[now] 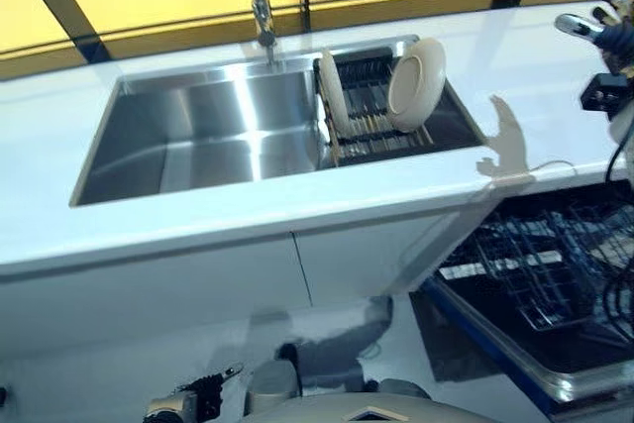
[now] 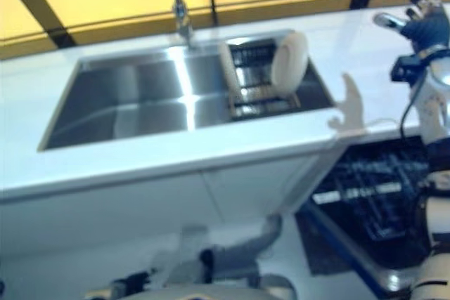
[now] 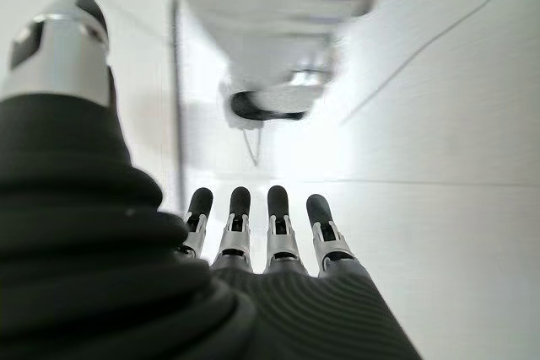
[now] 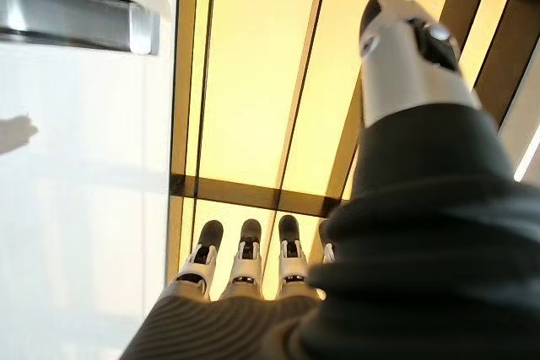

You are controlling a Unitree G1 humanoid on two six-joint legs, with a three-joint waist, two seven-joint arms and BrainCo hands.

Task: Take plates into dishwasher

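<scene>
Two white plates stand upright in a dark dish rack (image 1: 374,131) in the right part of the sink: a larger one (image 1: 416,81) on the right and a thinner one (image 1: 333,96) on the left. The open dishwasher's wire basket (image 1: 555,274) is pulled out below the counter at the lower right. My right hand (image 1: 604,22) is raised over the counter at the far right, well apart from the plates, with straight fingers (image 4: 245,263) and nothing in it. My left hand (image 1: 188,403) hangs low by the cabinet front, its fingers (image 3: 253,225) straight and empty.
A steel sink basin (image 1: 198,136) lies left of the rack, with a faucet (image 1: 262,2) behind it. The white countertop (image 1: 297,205) runs around the sink. White cabinet doors (image 1: 198,284) are below. The dishwasher door edge (image 1: 495,339) juts out at floor level.
</scene>
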